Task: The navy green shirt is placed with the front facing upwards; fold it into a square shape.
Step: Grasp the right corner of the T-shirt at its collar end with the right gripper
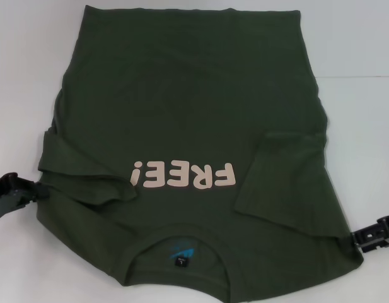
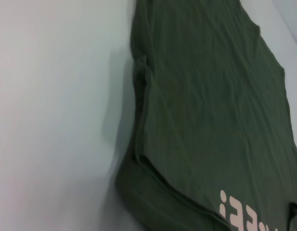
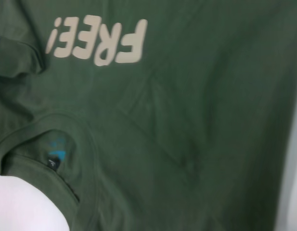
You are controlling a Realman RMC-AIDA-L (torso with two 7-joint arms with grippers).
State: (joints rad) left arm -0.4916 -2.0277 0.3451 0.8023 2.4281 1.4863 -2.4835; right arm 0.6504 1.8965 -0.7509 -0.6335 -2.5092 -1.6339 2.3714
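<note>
White table (image 1: pixel 364 38) beneath everything, bare at 1 and 11 o'clock in the head view. Green shirt (image 1: pixel 188 107) spread front-up over most of it, collar toward 6 o'clock and hem toward 12, lettering (image 1: pixel 183 176) readable upside down just below centre. Both sleeves already turned inward over the chest: left sleeve (image 1: pixel 81 167) bunched at 8 o'clock, right sleeve (image 1: pixel 282 183) lying flatter at 4 o'clock. Collar (image 1: pixel 181 246) with blue label (image 1: pixel 181 251) at 6 o'clock. Left gripper (image 1: pixel 10 192) at 9 o'clock, touching the shirt's edge near the shoulder; right gripper (image 1: pixel 376 235) at 4 o'clock, at the opposite shoulder edge. Left jaws nearly closed, apparently pinching the shirt's edge; jaw opening of the right one: cannot tell, nor whether cloth is pinched there. Judged stage: sleeve fold done, lengthwise fold not yet made. Judged next requirement: firm pinch on both shoulder corners, an even lift, and carriage of the collar end toward 12 o'clock onto the hem, keeping the tucked sleeves from slipping out.
</note>
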